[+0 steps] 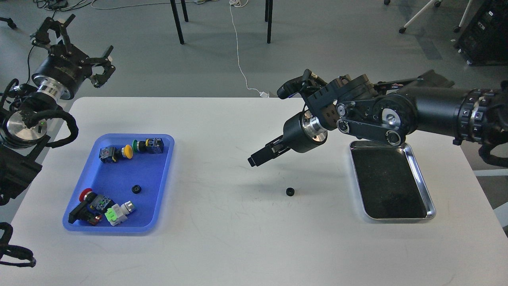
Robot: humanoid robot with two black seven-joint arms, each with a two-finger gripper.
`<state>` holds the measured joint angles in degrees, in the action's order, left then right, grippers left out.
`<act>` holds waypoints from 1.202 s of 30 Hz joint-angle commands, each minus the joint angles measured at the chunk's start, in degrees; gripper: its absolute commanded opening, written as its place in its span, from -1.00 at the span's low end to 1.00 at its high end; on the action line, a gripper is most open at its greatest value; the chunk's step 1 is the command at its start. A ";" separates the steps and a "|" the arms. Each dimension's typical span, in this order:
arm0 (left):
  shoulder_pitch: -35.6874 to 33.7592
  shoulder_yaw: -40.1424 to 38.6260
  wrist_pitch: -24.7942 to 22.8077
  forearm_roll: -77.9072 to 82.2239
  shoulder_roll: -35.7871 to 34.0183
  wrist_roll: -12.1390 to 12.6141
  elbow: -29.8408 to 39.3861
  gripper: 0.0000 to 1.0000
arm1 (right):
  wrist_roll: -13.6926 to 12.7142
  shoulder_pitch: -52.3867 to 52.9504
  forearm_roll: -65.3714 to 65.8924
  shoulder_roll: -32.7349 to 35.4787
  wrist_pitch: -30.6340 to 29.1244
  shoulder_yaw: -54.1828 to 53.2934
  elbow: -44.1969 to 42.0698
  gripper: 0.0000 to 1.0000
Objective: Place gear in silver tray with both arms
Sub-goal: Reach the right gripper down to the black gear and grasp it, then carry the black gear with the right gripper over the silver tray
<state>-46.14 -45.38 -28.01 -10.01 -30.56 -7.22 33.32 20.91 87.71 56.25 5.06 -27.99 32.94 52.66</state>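
A small black gear lies on the white table, near its middle. A second small black gear lies in the blue tray. The silver tray stands at the right, its dark bottom bare. My right arm comes in from the right and crosses the tray's far end. Its gripper points down and left and hangs above the table, up and left of the gear and apart from it; its dark fingers cannot be told apart. My left gripper is open and empty, beyond the table's far left corner.
The blue tray also holds several push-button switches with red, yellow and green caps. Chair legs and a white cable are on the floor behind the table.
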 commanded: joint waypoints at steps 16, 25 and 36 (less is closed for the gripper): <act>1.41 -0.05 0.01 -0.09 -2.31 -0.17 -0.01 0.94 | -0.60 -4.75 8.08 -3.21 -0.01 6.00 -0.98 0.53; 1.84 -0.05 0.01 -0.09 -2.31 -0.25 -0.01 0.94 | -2.10 -5.53 10.64 -5.06 -0.01 7.67 -3.00 0.38; 2.64 -0.05 0.01 -0.09 -3.02 -0.25 -0.01 0.94 | -2.10 -6.06 10.72 -5.06 -0.01 7.84 -3.97 -0.18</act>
<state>-43.58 -45.44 -28.00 -10.10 -33.38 -7.48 33.31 18.80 81.50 66.87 0.00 -27.99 40.73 48.69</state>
